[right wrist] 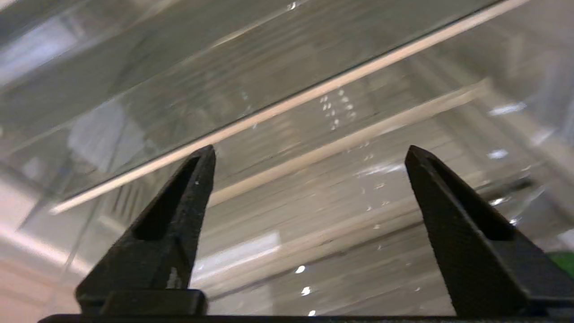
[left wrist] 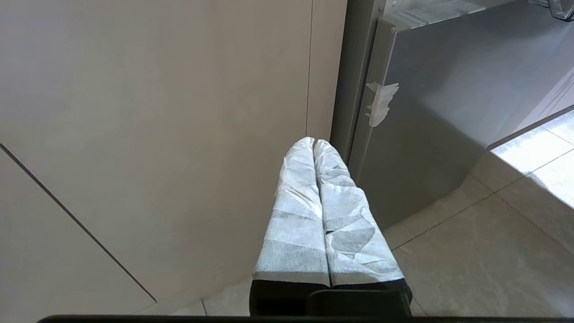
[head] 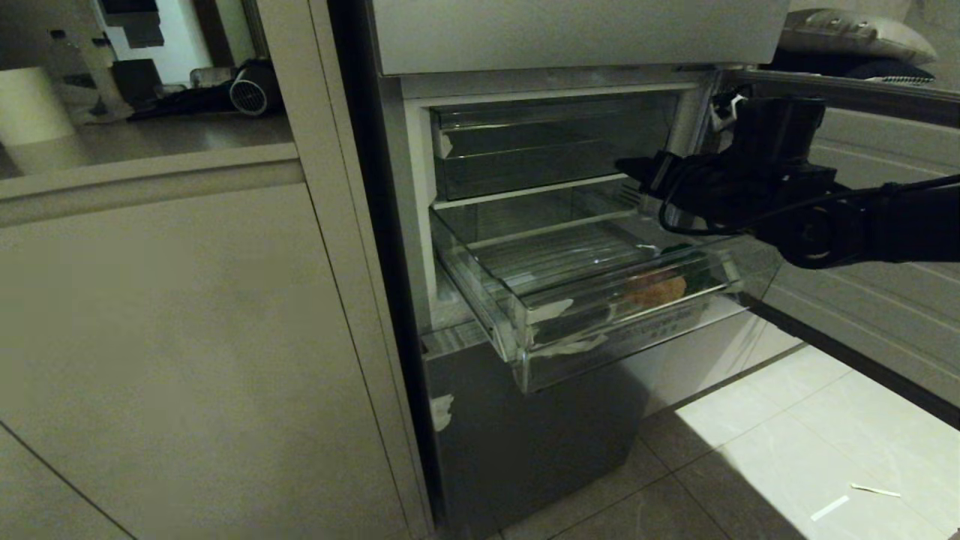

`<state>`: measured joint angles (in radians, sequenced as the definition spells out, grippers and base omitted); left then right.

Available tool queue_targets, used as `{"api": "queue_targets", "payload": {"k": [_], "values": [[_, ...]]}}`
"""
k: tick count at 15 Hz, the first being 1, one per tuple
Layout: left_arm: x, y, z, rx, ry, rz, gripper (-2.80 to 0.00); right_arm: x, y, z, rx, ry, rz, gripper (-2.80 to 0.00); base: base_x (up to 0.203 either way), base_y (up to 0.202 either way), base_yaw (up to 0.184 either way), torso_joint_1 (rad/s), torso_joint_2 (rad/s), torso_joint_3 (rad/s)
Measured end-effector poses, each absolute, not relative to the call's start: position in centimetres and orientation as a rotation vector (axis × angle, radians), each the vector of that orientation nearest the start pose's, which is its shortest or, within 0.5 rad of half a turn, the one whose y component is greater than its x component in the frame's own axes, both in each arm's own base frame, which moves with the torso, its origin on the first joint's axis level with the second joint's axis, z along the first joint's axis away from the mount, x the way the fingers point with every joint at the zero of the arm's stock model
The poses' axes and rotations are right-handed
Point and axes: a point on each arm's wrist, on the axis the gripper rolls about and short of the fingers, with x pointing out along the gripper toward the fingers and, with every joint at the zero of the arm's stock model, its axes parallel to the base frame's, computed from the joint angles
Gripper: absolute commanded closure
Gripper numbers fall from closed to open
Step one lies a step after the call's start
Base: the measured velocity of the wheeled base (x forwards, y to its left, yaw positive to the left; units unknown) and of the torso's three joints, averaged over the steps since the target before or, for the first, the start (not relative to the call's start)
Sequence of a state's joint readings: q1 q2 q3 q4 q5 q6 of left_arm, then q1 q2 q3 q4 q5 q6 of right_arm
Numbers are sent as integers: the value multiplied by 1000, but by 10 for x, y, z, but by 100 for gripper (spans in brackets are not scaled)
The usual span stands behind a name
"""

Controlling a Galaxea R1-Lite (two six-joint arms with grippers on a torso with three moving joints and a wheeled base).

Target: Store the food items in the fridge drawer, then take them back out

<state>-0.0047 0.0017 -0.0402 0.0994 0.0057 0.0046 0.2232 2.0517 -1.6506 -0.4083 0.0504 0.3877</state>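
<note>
Fridge drawer [head: 570, 315] pulled out; orange-brown piece [head: 656, 287] and green lump [head: 686, 259] lie at its front right, below right gripper [head: 634, 171], which hovers above drawer, empty. L wrist: left gripper [left wrist: 314, 146] fingers pressed together, holding nothing, by cabinet panel [left wrist: 157, 112]. R wrist: fingers [right wrist: 179, 211] wide apart, nothing between; ribbed drawer floor beyond tips.

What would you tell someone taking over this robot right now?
Right gripper: open, empty, above the pulled-out fridge drawer.
Left gripper: shut, parked low beside the fridge.
Orange-brown food piece and dark-green one lie at the drawer's front right.
Done: both items appear stored.
Left: probably closing the drawer, then taking the items back out.
</note>
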Motion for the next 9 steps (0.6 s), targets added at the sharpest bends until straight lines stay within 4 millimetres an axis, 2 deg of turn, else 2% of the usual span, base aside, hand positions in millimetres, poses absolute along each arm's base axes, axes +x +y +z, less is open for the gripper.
{"api": "queue_targets", "payload": {"k": [1, 5, 7, 9], "values": [[-26, 0, 76, 5, 61, 1, 0, 417, 99, 266, 387, 58, 276, 0, 0, 0, 0, 0, 0, 0], [-26, 0, 76, 5, 61, 1, 0, 383, 98, 262, 388, 122, 278, 0, 0, 0, 0, 0, 0, 0], [-26, 0, 76, 5, 61, 1, 0, 352, 91, 254, 393, 186, 267, 0, 0, 0, 0, 0, 0, 0], [-26, 0, 76, 5, 61, 0, 0, 314, 81, 234, 385, 283, 247, 0, 0, 0, 0, 0, 0, 0]]}}
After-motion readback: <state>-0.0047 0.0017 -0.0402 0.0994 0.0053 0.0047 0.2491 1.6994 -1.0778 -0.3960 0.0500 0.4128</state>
